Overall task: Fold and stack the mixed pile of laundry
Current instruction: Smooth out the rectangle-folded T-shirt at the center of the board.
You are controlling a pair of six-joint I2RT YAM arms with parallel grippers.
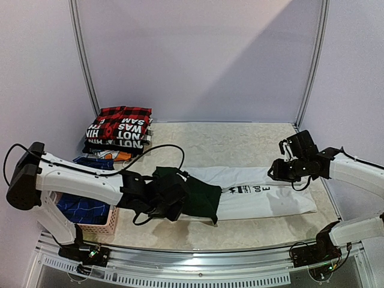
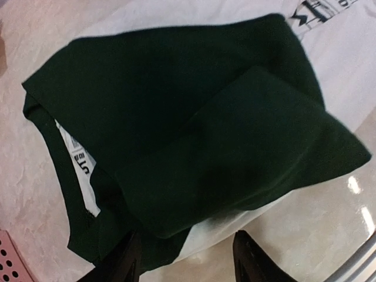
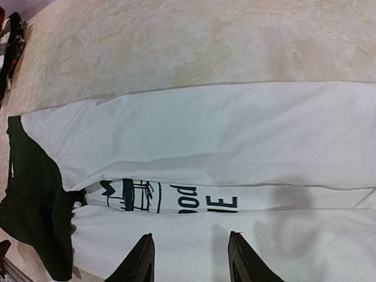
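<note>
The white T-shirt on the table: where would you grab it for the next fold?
The white T-shirt lies flat as a long strip, with its dark green part folded in at the left end. So probably pinch the free right end, coming from above on the right side, where the right gripper hovers open.

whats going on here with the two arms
It's a laundry-folding job, partway through. A white T-shirt with a dark green part lies folded into a long strip on the table. The left pincer hovers open over the green part, the right pincer open above the white; neither holds anything. A stack of folded clothes sits back left; more clothes sit in the pink basket.
</note>
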